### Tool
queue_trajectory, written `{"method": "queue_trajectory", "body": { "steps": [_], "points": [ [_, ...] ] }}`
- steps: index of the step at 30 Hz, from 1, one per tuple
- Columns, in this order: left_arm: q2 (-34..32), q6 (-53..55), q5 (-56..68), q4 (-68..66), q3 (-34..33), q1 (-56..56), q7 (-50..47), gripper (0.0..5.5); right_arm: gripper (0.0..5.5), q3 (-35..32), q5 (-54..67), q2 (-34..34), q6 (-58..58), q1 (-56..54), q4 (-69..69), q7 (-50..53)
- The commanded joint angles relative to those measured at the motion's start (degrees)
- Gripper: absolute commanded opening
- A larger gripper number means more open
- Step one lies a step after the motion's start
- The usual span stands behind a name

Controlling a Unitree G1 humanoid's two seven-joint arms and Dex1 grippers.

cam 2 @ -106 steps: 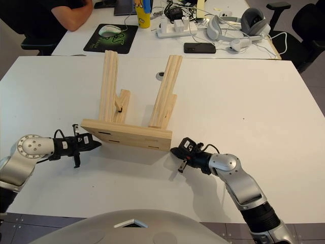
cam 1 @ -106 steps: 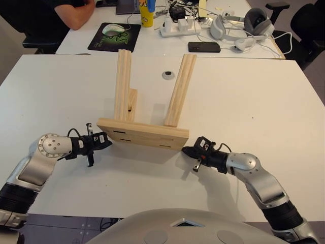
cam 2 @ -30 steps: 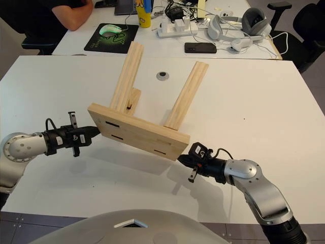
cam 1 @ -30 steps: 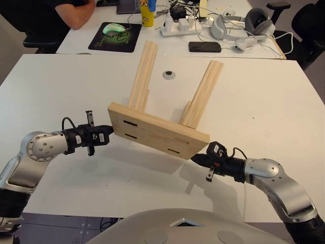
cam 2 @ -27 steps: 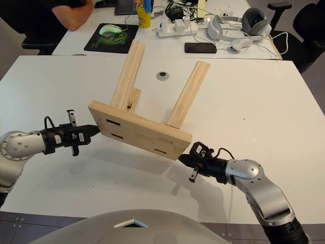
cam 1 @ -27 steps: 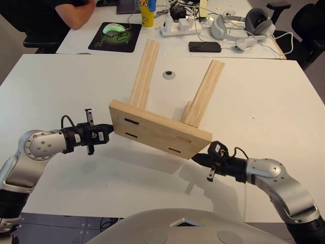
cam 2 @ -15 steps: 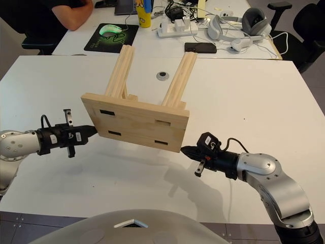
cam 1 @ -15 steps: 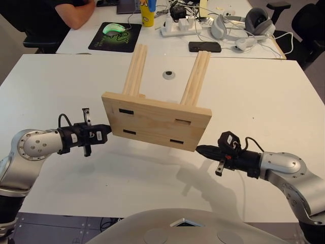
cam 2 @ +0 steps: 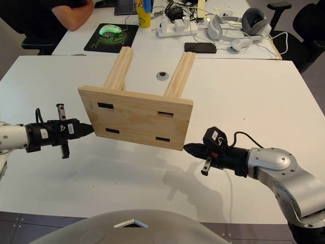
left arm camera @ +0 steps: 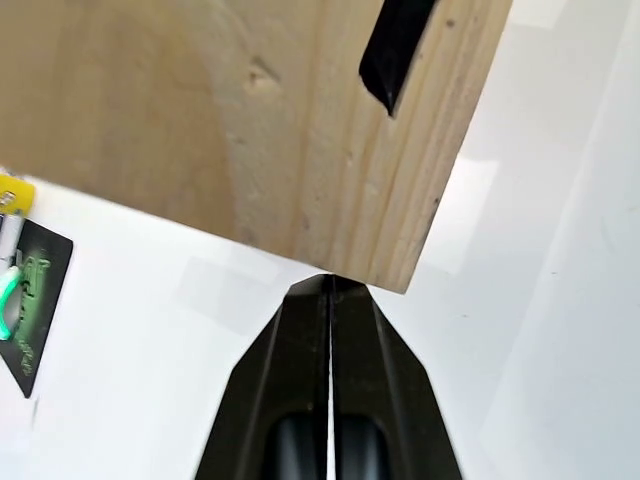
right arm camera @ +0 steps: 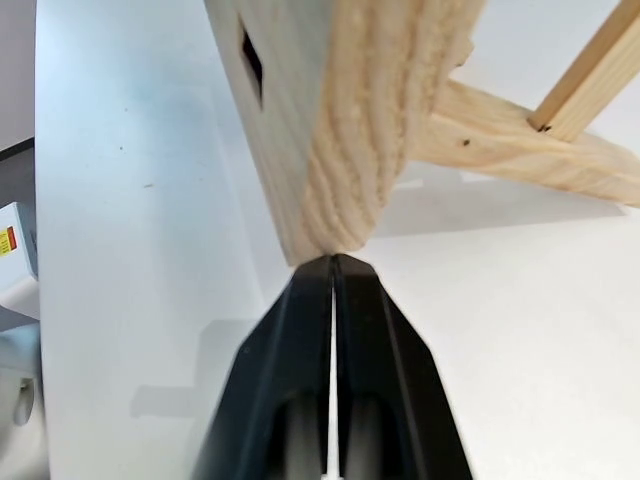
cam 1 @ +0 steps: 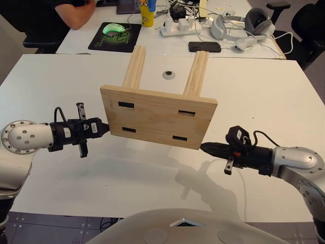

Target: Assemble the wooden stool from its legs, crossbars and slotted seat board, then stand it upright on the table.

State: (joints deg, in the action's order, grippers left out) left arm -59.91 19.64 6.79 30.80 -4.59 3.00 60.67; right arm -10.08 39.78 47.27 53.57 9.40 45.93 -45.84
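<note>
**Left claw** [cam 1: 104, 128]: fingers together, nothing between them. The closed tip presses against the lower left corner of the seat board. In the left wrist view, the tip [left arm camera: 330, 282] meets the board's edge just under a dark slot.

**Stool, assembled**: held in the middle of the worktop [cam 1: 56, 86], between the two arms.
- Seat board [cam 1: 157, 117]: raised off the worktop with its shadow beneath it, the top face turned towards the robot and all four slots [cam 1: 125, 104] showing.
- Left leg [cam 1: 133, 66] and right leg [cam 1: 196, 68]: run from behind the board's upper edge towards the far side of the worktop. Whether their feet touch the surface cannot be told.
- Crossbar [right arm camera: 520, 150]: seen in the right wrist view, set against a leg timber behind the board.

**Right claw** [cam 1: 204, 147]: fingers together, nothing between them. The tip is set against the lower right corner of the seat board, on the end grain in the right wrist view [right arm camera: 332, 258].

**Step in hand**: assembly appears complete, and the stool is being tipped to stand upright. It is carried only by the two tips pushing inward.

**Next move calls for**: swinging the seat up and over until the feet point down at the worktop. Both arms should turn evenly and keep a steady squeeze, since point contact could let the board slip or twist. The stool can then be lowered and the claws drawn away sideways.
</note>
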Motion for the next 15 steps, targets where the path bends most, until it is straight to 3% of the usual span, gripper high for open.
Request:
{"method": "queue_trajectory", "body": {
  "steps": [1, 15],
  "points": [
    [0.26, 4.71, 9.45, 7.53, 0.48, -3.21, 3.69, 0.00, 0.01, -0.35, 9.15, -1.20, -0.02, -4.53, 4.98, -0.69],
    [-0.01, 16.89, 17.30, 9.51, -1.41, -11.41, 5.43, 0.00, 0.01, -3.28, 14.53, 0.55, 2.23, -6.66, 4.39, 0.96]
  ]
}}
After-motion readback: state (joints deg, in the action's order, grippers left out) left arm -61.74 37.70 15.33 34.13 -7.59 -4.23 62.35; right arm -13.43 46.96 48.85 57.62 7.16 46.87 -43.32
